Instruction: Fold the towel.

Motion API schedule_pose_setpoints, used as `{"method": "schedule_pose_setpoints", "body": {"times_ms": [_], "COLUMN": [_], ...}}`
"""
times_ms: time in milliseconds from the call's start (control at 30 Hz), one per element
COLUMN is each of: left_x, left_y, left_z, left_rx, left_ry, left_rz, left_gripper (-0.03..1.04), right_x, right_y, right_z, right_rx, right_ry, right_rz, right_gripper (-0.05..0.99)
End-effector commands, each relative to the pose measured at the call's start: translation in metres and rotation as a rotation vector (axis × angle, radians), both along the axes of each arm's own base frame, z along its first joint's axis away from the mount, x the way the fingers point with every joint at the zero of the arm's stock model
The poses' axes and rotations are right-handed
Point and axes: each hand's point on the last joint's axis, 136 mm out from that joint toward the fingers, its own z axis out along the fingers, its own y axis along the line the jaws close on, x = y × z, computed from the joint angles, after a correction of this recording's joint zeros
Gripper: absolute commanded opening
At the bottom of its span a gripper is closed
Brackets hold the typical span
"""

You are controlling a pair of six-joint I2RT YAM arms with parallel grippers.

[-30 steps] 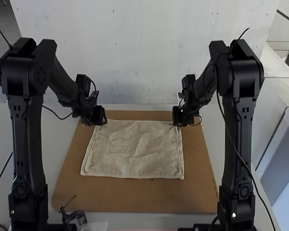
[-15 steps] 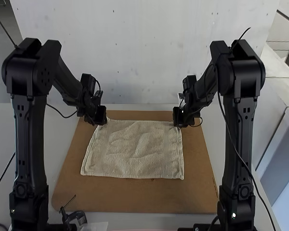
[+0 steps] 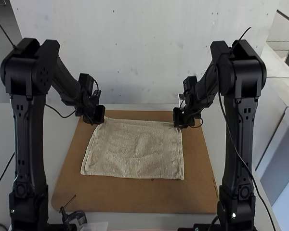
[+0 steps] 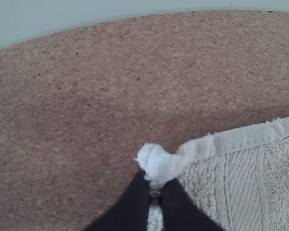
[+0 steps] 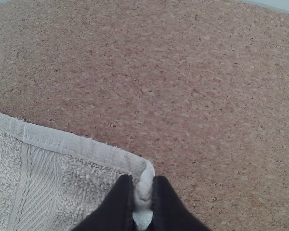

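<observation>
One towel [image 3: 135, 151] lies spread on one board [image 3: 135, 199], its two far corners clamped, one in the left gripper [image 4: 155, 190], one in the right gripper [image 5: 143, 190]. Both pinches look shallow, so a quick lift could slip a corner free; uneven travel would likely skew the fold.

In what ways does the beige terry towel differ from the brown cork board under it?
The beige terry towel is pale with ribbed bands; the brown cork board is darker and speckled. The towel looks slightly wavy, the board flat. The board is larger and extends beyond the towel. Both are roughly four-sided.
</observation>
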Motion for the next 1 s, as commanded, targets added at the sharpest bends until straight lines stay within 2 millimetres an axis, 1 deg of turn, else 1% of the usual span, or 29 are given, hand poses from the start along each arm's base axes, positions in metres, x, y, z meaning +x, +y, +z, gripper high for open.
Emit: {"method": "schedule_pose_setpoints", "body": {"times_ms": [0, 133, 367, 500, 600, 633, 700, 733, 833, 967], "left_x": [0.006, 0.008, 0.013, 0.013, 0.014, 0.013, 0.012, 0.01, 0.007, -0.001], "left_y": [0.014, 0.015, 0.016, 0.019, 0.02, 0.02, 0.02, 0.02, 0.018, 0.018], "left_z": [0.0, 0.004, 0.023, 0.028, 0.037, 0.037, 0.045, 0.046, 0.061, 0.07], "left_rx": [0.006, 0.007, 0.005, 0.006, 0.003, 0.004, 0.001, 0.001, -0.002, -0.003], "left_ry": [-0.011, -0.022, -0.06, -0.063, -0.078, -0.075, -0.083, -0.08, -0.103, -0.104], "left_rz": [0.027, 0.028, 0.029, 0.034, 0.036, 0.036, 0.037, 0.037, 0.033, 0.035], "left_gripper": [0.02, 0.02, 0.02, 0.02, 0.02, 0.02, 0.02, 0.02, 0.01, 0.01], "right_x": [0.001, 0.006, 0.012, 0.013, 0.014, 0.013, 0.013, 0.013, 0.011, 0.007], "right_y": [-0.006, -0.007, -0.007, -0.011, -0.013, -0.015, -0.017, -0.018, -0.021, -0.021], "right_z": [0.01, 0.017, 0.039, 0.051, 0.059, 0.06, 0.066, 0.068, 0.077, 0.087], "right_rx": [0.007, 0.012, 0.02, 0.02, 0.022, 0.023, 0.023, 0.023, 0.024, 0.026], "right_ry": [-0.01, -0.027, -0.066, -0.08, -0.091, -0.089, -0.097, -0.099, -0.111, -0.115], "right_rz": [-0.012, -0.02, -0.023, -0.032, -0.038, -0.04, -0.044, -0.047, -0.051, -0.052], "right_gripper": [0.02, 0.02, 0.02, 0.02, 0.02, 0.02, 0.02, 0.02, 0.02, 0.02]}}
